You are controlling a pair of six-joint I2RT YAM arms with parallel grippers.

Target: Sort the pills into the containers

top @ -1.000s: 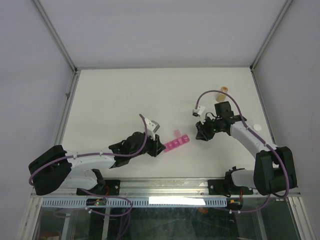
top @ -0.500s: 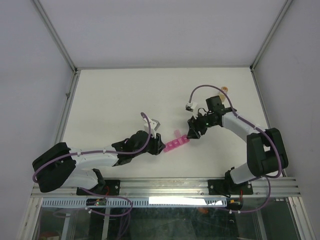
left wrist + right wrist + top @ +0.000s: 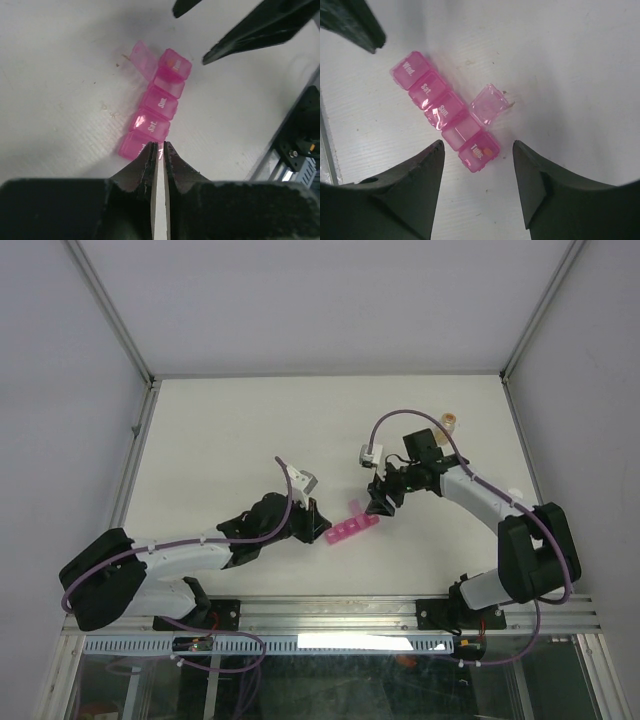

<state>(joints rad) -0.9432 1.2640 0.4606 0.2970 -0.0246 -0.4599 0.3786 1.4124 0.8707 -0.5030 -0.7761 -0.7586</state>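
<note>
A: Top external view: where is the pink pill box (image 3: 352, 530) sitting?
B: By the near edge of the surface (image 3: 220, 440), around the middle. Left fingers (image 3: 142, 170) are pressing together; right fingers (image 3: 415, 185) are standing apart over it.

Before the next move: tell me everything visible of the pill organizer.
The pill organizer is a translucent magenta plastic strip of five square compartments, flat on the table. Lids read Wed, Sat, Sun, Tue; the fourth lid is flipped open sideways. An orange pill shows in Tue. The left gripper, jaws shut, sits at its Wed end.
</note>
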